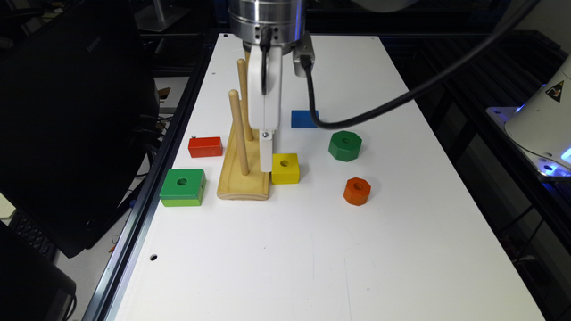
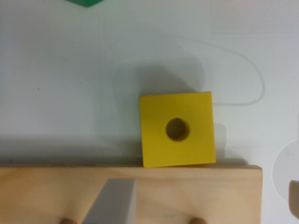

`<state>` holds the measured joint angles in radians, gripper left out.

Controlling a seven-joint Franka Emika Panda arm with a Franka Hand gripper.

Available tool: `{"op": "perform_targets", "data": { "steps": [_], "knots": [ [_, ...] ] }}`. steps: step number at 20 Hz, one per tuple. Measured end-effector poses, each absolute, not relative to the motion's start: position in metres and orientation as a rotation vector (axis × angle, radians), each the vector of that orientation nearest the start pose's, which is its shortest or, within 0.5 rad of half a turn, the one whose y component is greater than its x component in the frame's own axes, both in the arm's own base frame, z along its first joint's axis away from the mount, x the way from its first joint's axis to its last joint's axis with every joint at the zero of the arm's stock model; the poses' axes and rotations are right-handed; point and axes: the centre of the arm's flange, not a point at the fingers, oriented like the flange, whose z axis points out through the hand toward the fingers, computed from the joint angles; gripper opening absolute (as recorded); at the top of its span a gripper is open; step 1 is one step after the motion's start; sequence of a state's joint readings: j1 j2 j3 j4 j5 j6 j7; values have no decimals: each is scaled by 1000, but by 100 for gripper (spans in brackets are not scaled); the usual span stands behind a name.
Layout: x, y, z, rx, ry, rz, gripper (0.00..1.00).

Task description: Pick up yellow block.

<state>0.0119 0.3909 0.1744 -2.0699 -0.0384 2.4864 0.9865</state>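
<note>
White tabletop (image 1: 312, 249), dark room around; claw (image 1: 266, 160) beside yellow block (image 1: 285, 168), open and empty

Little legible text. Dark monitor (image 1: 67, 111) at the exterior view's left has a small faint brand word near its top edge, too dim and blurred to read. White robot base (image 1: 542, 120) at the exterior view's right has a triangular warning sign (image 1: 554, 91), yellow with a black border and a symbol inside, symbol too small to make out. No lettering or numbers on the blocks, the peg board or the white table (image 1: 312, 249). Wrist view has no text or marks to read.
</note>
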Motion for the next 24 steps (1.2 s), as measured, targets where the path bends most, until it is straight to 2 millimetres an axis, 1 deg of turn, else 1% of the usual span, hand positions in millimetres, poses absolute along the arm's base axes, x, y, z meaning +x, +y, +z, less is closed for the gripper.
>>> {"op": "perform_targets", "data": {
  "steps": [12,17,22,24],
  "knots": [
    [583,108,244,-2856,1180,-2,100],
    [583,108,230,-2860,1181,9,100],
    [583,104,228,-2863,1186,12,100],
    [583,104,218,-2863,1187,19,100]
  ]
}}
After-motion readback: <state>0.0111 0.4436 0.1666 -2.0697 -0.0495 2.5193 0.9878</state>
